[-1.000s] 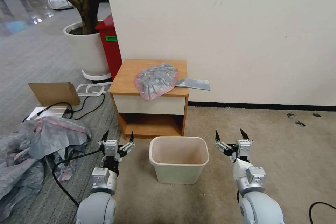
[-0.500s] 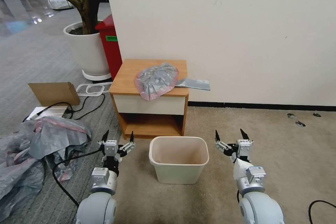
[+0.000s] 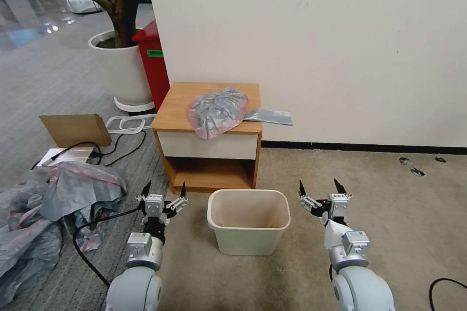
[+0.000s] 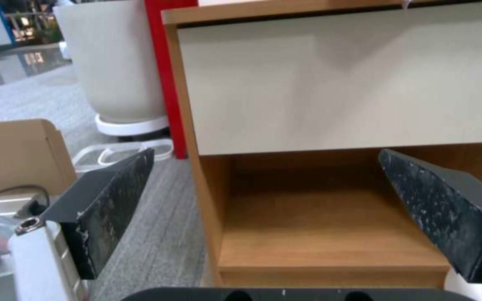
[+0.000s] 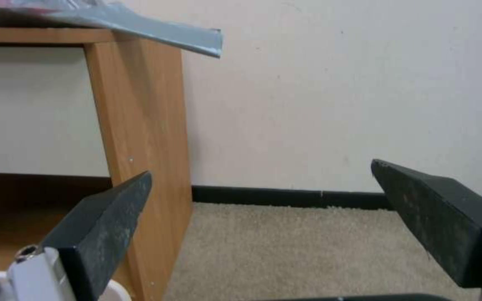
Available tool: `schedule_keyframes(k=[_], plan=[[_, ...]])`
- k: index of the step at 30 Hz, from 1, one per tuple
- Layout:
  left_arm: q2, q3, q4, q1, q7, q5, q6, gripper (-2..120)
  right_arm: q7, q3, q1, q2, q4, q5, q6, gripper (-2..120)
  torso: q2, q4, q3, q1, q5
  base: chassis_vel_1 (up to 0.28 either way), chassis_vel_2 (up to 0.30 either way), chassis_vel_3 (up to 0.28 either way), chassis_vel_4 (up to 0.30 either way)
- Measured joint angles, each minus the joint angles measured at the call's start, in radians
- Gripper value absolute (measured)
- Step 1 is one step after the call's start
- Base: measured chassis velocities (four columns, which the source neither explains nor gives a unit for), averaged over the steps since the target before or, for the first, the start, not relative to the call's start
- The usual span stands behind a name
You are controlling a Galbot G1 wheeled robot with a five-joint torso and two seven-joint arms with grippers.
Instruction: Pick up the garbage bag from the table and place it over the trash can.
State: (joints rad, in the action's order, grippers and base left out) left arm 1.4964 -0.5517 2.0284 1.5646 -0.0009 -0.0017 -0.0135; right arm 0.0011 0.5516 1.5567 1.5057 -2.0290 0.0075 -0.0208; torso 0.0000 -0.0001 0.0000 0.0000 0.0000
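Left pincer [image 3: 164, 189]: low, just left of the trash can, fingers spread wide, holding nothing; through its wrist camera the gap [image 4: 263, 200] frames the nightstand's open lower shelf
Right pincer [image 3: 320, 187]: low over the carpet, right of the trash can, fingers spread wide, empty; in its wrist camera [image 5: 260, 209] it faces bare wall and the nightstand's right side
Trash can [image 3: 249, 202]: upright on the carpet between the two pincers, mouth open, standing just in front of the worktop
Open floor: bare carpet [image 3: 389, 204] on the right, up to the wall
Left side: crowded by a heap of grey-pink bags [image 3: 48, 204] and a black cable [image 3: 92, 233]
Worktop [image 3: 177, 107]: nightstand against the wall
Garbage bag [image 3: 217, 111]: crumpled on the worktop's right half, its pink rim lapping over the front edge, a flat grey flap jutting past the right edge
Hard to tell: the can's floor, hidden by its near wall; the nightstand top is cut off in the left wrist camera
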Motion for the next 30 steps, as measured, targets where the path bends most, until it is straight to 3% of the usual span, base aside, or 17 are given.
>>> schedule_keyframes(k=[9, 11, 14, 19, 25, 30], plan=[[-0.032, -0.025, 0.227, 0.119, -0.023, -0.021, -0.13, 100, 0.026, 0.017, 0.064, 0.061, -0.278, 0.073, -0.191, 100, 0.0, 0.0002, 0.0, 0.0, -0.0001, 0.0, 0.0, 0.0, 0.0], [-0.035, -0.028, 0.25, 0.131, -0.026, -0.023, -0.144, 100, 0.029, 0.017, 0.069, 0.065, -0.3, 0.083, -0.205, 100, 0.0, 0.0001, 0.0, 0.0, -0.0003, 0.0, 0.0, 0.0, 0.0], [-0.051, -0.04, 0.361, 0.189, -0.038, -0.033, -0.208, 100, 0.04, -0.007, 0.079, 0.063, -0.31, 0.134, -0.235, 100, 0.0, 0.0003, 0.0, 0.0, 0.0, 0.0, 0.0, 0.0, 0.0], [-0.068, -0.054, 0.47, 0.251, -0.05, -0.044, -0.275, 100, 0.041, -0.012, 0.075, 0.057, -0.288, 0.146, -0.232, 100, 0.0, 0.0001, 0.0, 0.0, 0.0003, 0.0, 0.0, 0.0, 0.0], [-0.077, -0.061, 0.481, 0.286, -0.057, -0.05, -0.315, 100, 0.046, -0.009, 0.055, 0.045, -0.273, 0.191, -0.228, 100, 0.0, 0.0001, 0.0, 0.0, -0.0001, 0.0, 0.0, 0.0, 0.0], [-0.108, -0.125, 0.481, 0.299, -0.057, -0.096, -0.301, 100, 0.053, 0.006, 0.009, 0.024, -0.246, 0.269, -0.229, 100, 0.0, 0.0, 0.0, 0.0, -0.0002, 0.0, 0.0, 0.0, 0.0]])
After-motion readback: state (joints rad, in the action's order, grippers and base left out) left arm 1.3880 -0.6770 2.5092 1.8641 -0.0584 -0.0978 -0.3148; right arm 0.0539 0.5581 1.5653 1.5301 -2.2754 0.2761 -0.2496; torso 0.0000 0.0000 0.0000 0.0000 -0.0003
